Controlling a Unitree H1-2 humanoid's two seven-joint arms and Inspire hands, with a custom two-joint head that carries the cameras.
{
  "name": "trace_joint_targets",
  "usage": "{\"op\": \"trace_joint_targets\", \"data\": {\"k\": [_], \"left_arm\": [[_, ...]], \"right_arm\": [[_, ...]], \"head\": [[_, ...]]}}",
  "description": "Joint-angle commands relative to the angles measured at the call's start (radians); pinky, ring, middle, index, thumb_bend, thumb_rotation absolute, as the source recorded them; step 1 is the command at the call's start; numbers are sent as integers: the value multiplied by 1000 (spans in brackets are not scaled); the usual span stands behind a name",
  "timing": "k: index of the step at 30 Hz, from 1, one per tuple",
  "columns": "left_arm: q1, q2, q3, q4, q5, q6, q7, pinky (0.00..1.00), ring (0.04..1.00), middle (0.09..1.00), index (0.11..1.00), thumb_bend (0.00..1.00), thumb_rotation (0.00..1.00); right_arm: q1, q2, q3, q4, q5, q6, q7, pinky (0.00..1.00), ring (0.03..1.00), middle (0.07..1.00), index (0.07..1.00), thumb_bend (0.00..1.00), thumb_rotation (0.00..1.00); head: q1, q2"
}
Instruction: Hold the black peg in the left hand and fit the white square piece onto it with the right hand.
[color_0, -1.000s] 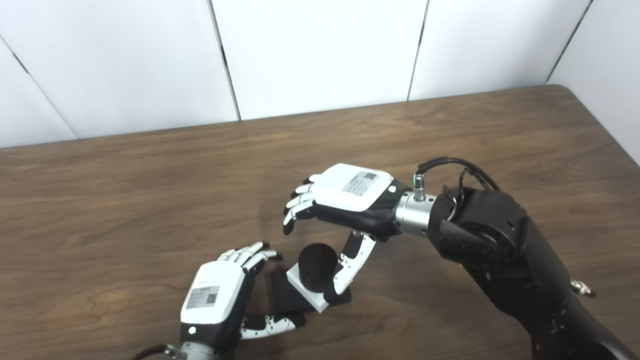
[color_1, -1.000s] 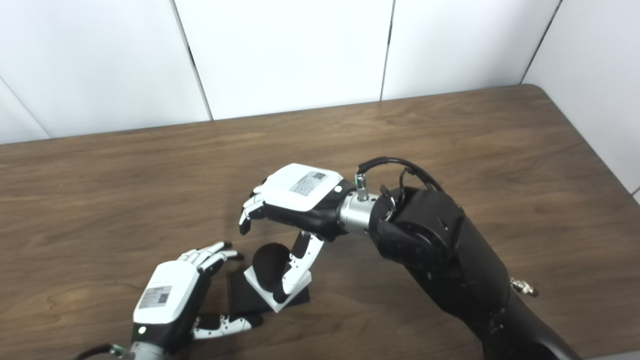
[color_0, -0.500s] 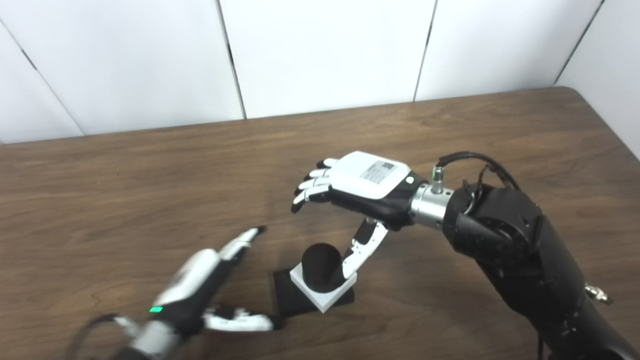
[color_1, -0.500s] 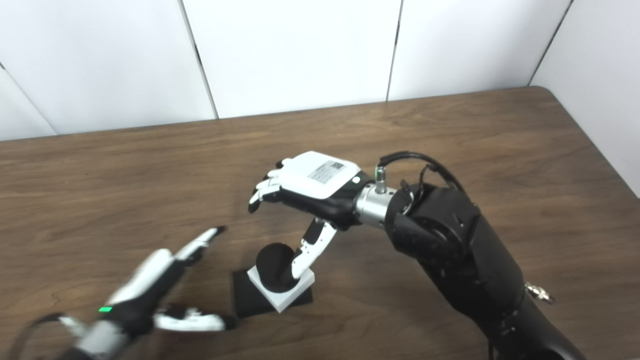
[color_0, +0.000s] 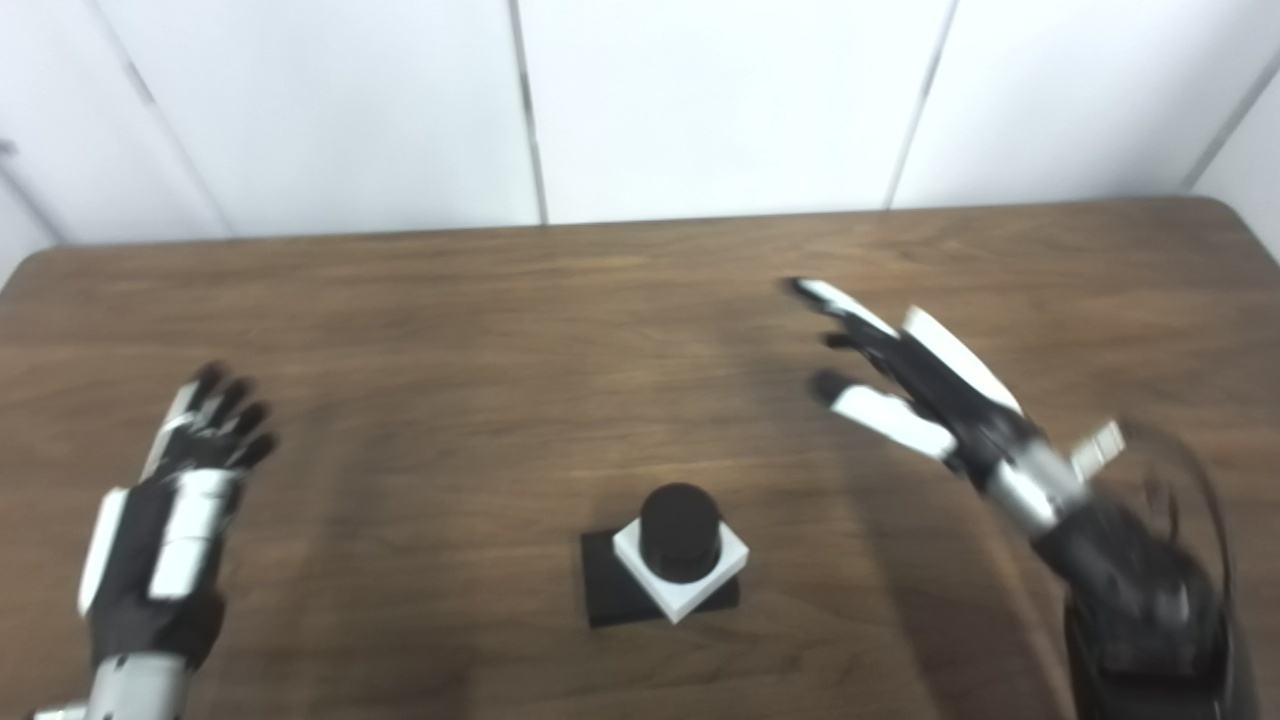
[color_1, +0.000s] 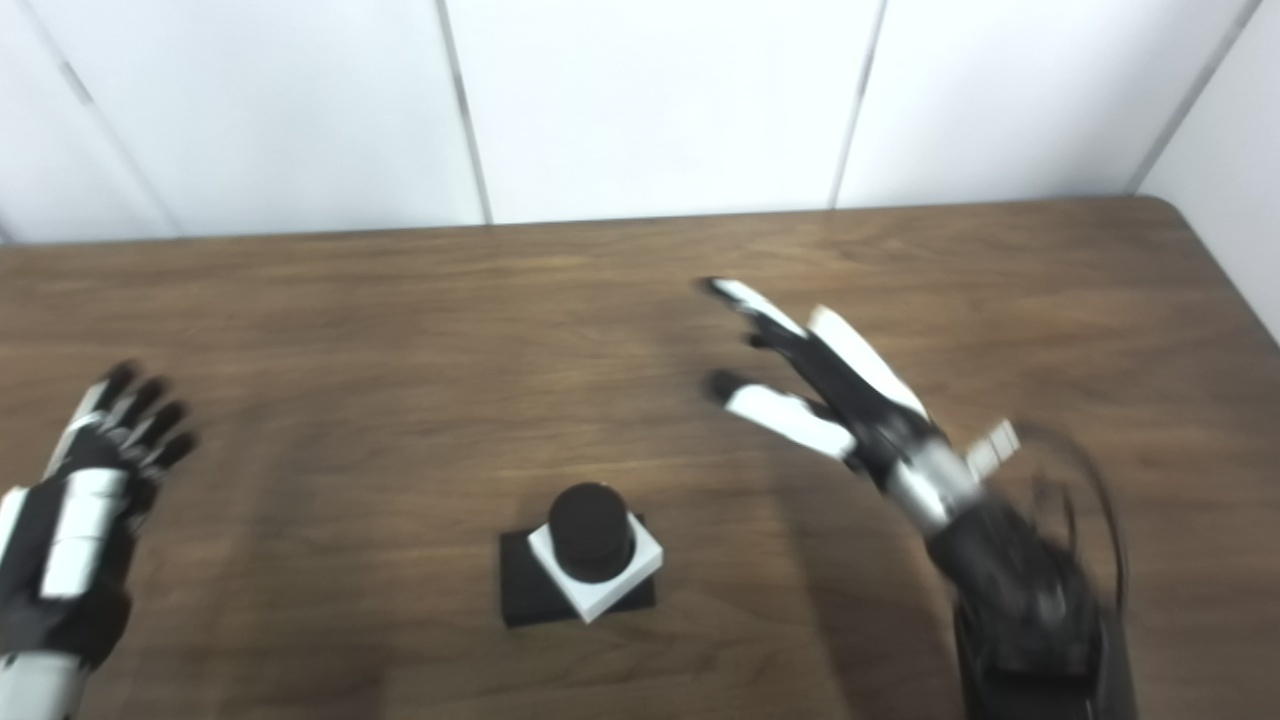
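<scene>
While both arms sit wide apart, I see the brown wooden desk (color_0: 500, 300) filling most of my view, with white wall panels (color_0: 700, 100) behind it. My right hand (color_0: 920, 385) hovers over the desk's right side, blurred, fingers spread and holding nothing. My left hand (color_0: 170, 500) is far off on the left side, fingers stretched out and apart, also holding nothing. Between them, toward the near edge, I see a flat black base (color_0: 612, 590) lying on the desk. On it lies the white square piece (color_0: 680, 580), turned at an angle to the base. Up through the middle of that piece rises the black peg (color_0: 680, 520), upright, well clear of both hands.
</scene>
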Motion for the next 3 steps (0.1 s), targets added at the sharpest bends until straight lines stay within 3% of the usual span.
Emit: {"op": "trace_joint_targets", "data": {"k": [1, 3], "left_arm": [[31, -45, -25, 30, -44, -80, 13, 962, 954, 978, 991, 724, 826], [42, -48, -43, 52, -40, -109, 30, 980, 965, 982, 996, 716, 867]], "right_arm": [[19, 54, -46, -15, 159, -7, -83, 996, 1000, 999, 997, 713, 1000], [72, 83, -63, -14, 205, -9, -122, 999, 1000, 1000, 1000, 742, 1000]], "head": [[-2, -3], [-3, -3]]}}
